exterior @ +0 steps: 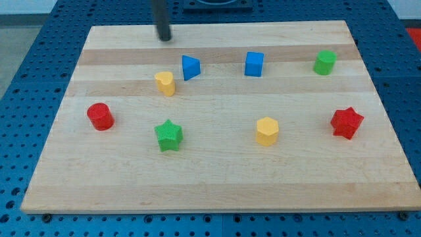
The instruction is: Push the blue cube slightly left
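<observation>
The blue cube [254,64] sits on the wooden board [217,178] near the view's top, right of centre. A blue triangular block [190,67] lies to its left. My tip [164,37] is moving near the board's top edge, well to the left of the blue cube and up-left of the blue triangular block. It touches no block.
A yellow heart-like block [166,83] sits just left of the blue triangular block. A green cylinder-like block [324,62] is at top right. A red cylinder [100,116], a green star [169,135], a yellow hexagon [267,131] and a red star [346,122] lie lower.
</observation>
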Controlling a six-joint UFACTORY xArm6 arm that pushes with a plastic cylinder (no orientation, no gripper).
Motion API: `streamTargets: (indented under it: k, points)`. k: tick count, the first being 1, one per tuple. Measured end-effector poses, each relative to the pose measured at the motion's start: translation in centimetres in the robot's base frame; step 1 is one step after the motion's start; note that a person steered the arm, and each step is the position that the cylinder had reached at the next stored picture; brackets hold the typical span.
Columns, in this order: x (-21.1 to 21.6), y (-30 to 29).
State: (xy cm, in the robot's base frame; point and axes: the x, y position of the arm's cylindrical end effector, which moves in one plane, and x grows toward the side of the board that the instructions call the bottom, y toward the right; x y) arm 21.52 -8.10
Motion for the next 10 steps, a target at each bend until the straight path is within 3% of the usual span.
streamTargets:
  k: [3,4,5,6,8,9,10]
  points:
    - [3.5,24.3]
    - [8.4,24.9]
    - [13.9,20.5]
    - [15.6,17.4]
    - [9.4,22.0]
    - [9.0,19.3]
    - [14.6,15.9]
